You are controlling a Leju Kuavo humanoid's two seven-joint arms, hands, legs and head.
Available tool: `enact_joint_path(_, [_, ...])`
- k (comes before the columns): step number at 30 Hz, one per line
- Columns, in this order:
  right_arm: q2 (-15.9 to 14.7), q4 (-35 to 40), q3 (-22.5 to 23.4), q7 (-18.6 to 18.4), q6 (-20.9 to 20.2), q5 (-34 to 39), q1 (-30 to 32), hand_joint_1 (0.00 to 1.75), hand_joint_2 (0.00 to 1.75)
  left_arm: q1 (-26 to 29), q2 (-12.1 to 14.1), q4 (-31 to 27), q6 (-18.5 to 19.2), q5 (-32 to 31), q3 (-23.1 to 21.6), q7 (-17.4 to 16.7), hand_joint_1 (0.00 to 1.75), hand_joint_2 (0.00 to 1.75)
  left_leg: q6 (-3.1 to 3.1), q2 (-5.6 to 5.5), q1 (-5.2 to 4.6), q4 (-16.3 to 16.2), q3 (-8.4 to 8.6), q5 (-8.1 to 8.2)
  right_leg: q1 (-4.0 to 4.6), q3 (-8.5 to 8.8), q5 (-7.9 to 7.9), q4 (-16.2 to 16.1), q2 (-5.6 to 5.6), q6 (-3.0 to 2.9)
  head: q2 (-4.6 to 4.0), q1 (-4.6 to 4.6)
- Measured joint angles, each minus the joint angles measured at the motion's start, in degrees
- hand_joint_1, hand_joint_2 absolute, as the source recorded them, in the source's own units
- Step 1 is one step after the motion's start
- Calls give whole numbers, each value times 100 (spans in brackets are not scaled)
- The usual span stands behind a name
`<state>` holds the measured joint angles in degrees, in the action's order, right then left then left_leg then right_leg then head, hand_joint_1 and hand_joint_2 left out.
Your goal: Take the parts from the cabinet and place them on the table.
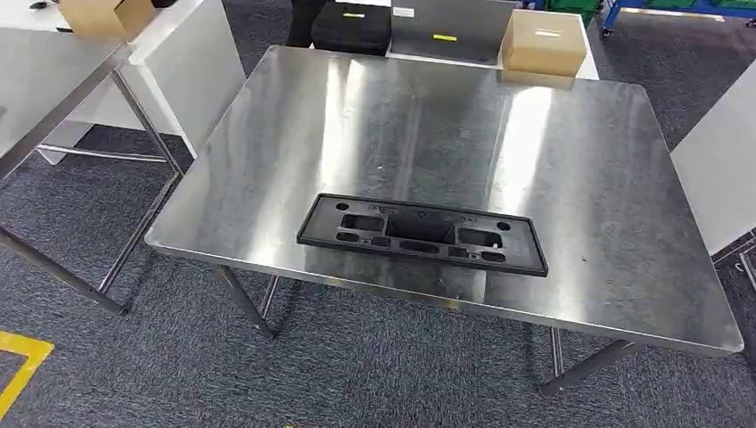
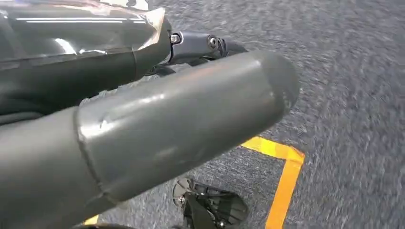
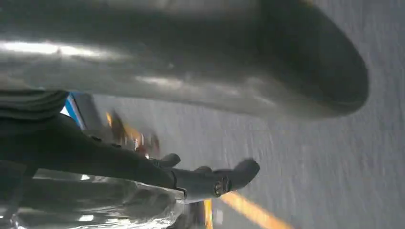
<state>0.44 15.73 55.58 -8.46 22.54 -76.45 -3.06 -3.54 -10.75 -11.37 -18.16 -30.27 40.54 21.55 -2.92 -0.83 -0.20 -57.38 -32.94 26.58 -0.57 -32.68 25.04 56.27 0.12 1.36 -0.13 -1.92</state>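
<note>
Your black part (image 1: 422, 234) lies flat on the bench (image 1: 579, 178) near its front edge. It looks like stiff, light plastic: grip a long rim. Left hand (image 2: 157, 119) and right hand (image 3: 191, 86) hang open and empty.

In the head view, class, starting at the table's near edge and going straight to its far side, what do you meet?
Bare near edge of the stainless steel table → long black plastic part with cut-outs → brown cardboard box past the far edge.
</note>
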Motion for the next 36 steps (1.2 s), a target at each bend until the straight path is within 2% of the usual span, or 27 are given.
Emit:
enact_joint_path(1, [46,-48,37,48,-271,33,-9,0,0,6,29,0,31,-61,-55,-7,0,0,-44,2,-13,32,24,-39,3,25,-18,-35,2,32,0,2])
enact_joint_path(2, [116,-96,78,146,-475,65,-16,0,0,7,37,0,76,-115,-114,-19,0,0,-108,14,58,210,122,-149,73,39,-12,-53,-1,44,0,9])
enact_joint_path(3, [175,-133,118,283,-614,116,-23,0,0,7,55,0,87,-164,-160,-28,0,0,-99,34,64,330,185,-204,41,2,103,69,-10,25,0,18])
enact_joint_path(5, [280,-192,201,609,-733,188,-38,0,0,14,109,0,135,-238,-249,-48,0,0,-126,41,81,338,164,-238,5,-298,571,827,-7,-52,0,37])
enact_joint_path(6, [292,-203,227,671,-733,186,-39,0,0,18,116,0,137,-271,-281,-52,0,0,-114,43,79,336,148,-245,-26,-464,767,1262,-8,-48,0,28])
enact_joint_path(7, [317,-221,247,703,-735,173,-44,0,0,29,133,0,146,-273,-312,-59,0,0,-94,52,81,332,121,-258,-51,-591,899,1617,-8,-13,-2,26])
enact_joint_path(8, [332,-232,262,728,-735,159,-48,0,0,32,149,0,166,-273,-328,-59,0,0,-67,53,90,322,94,-275,-84,-592,900,1709,-10,50,0,37])
enact_joint_path(10, [336,-247,271,743,-733,149,-50,0,0,41,168,0,183,-273,-356,-61,0,0,-3,50,147,275,26,-301,-169,-200,651,1114,-11,238,0,31])
enact_joint_path(11, [347,-251,275,715,-709,144,-62,0,0,46,179,0,192,-275,-374,-61,0,0,60,49,196,206,-26,-295,-227,184,466,464,-13,359,0,35])
enact_joint_path(12, [373,-260,280,658,-681,146,-84,0,0,44,208,0,194,-286,-389,-55,0,0,139,49,189,107,-75,-274,-288,448,471,-5,-8,424,0,50])
enact_joint_path(13, [429,-282,286,579,-648,144,-118,0,0,53,272,-4,194,-312,-393,-42,0,0,198,30,194,65,-148,-261,-179,424,389,223,64,381,0,79])
enact_joint_path(14, [386,-282,299,524,-602,131,-105,0,0,51,271,4,192,-336,-400,-33,0,0,255,27,150,-32,-138,-234,-209,282,370,246,88,332,0,33])
enact_joint_path(15, [435,-297,301,472,-571,107,-122,0,0,39,291,2,192,-345,-406,-6,0,0,269,24,163,-59,-159,-231,-192,285,493,252,100,194,0,31])
enact_joint_path(16, [413,-297,301,474,-563,107,-118,0,0,42,302,2,192,-354,-426,11,0,0,298,19,145,-63,-174,-254,-191,242,492,275,83,148,0,-13])
enact_joint_path(17, [433,-310,308,496,-565,131,-115,0,0,53,323,4,190,-354,-439,24,0,0,335,5,229,-96,-189,-270,-246,223,472,285,72,67,0,-17])
enact_joint_path(18, [430,-310,317,536,-578,140,-134,0,175,71,348,7,190,-354,-444,28,0,0,343,17,239,-174,-237,-135,-222,193,425,287,36,1,0,-28])
enact_joint_path(21, [417,-310,321,603,-620,70,-126,0,175,57,380,11,188,-360,-448,33,0,0,350,45,223,-1228,-538,851,-102,53,293,290,-6,-158,0,-33])
enact_joint_path(22, [419,-312,321,616,-622,46,-124,0,175,57,391,11,188,-360,-450,37,0,0,339,46,221,-1611,-625,1051,-56,5,246,294,-19,-173,0,-28])
enact_joint_path(23, [419,-312,321,627,-622,19,-123,0,175,60,396,11,186,-360,-450,37,0,0,316,46,210,-1790,-624,1093,-14,-50,196,302,-23,-183,0,-31])
enact_joint_path(25, [417,-312,317,632,-620,-29,-121,0,175,61,402,11,181,-360,-450,35,0,0,191,46,155,-1379,-220,843,63,-186,99,303,-27,-197,0,-33])
enact_joint_path(30, [417,-312,317,632,-620,-35,-121,0,175,61,404,11,181,-360,-450,35,0,0,175,46,146,-1297,-162,810,72,-196,90,302,-26,-197,0,-35])
enact_joint_path(31, [445,-330,306,632,-617,-61,-137,0,175,27,468,9,164,-358,-457,28,0,0,-177,122,-113,-14,674,525,9,-236,-103,254,-53,-82,0,-15])
enact_joint_path(32, [468,-334,304,632,-617,-64,-148,0,175,16,490,9,164,-349,-457,24,0,0,-224,128,-144,77,600,440,5,-230,-207,180,-53,-7,0,-22])
enact_joint_path(33, [457,-336,304,632,-617,-66,-142,0,175,16,485,9,161,-349,-457,24,0,0,-236,142,-46,255,627,245,38,-267,-188,223,-57,-2,0,-13])
enact_joint_path(34, [459,-336,304,629,-615,-70,-134,0,175,-1,481,9,161,-349,-457,26,0,0,-197,132,-65,332,571,152,40,-358,46,329,-34,-27,0,-16])
enact_joint_path(35, [454,-336,301,621,-613,-81,-126,0,175,-5,476,9,161,-349,-457,22,0,0,-216,137,-56,328,494,84,30,-435,371,596,-33,-94,0,20])
enact_joint_path(36, [439,-336,301,603,-604,-85,-126,0,175,7,468,11,161,-349,-457,20,0,0,-169,137,-57,325,416,24,13,-491,659,950,-33,-127,0,26])
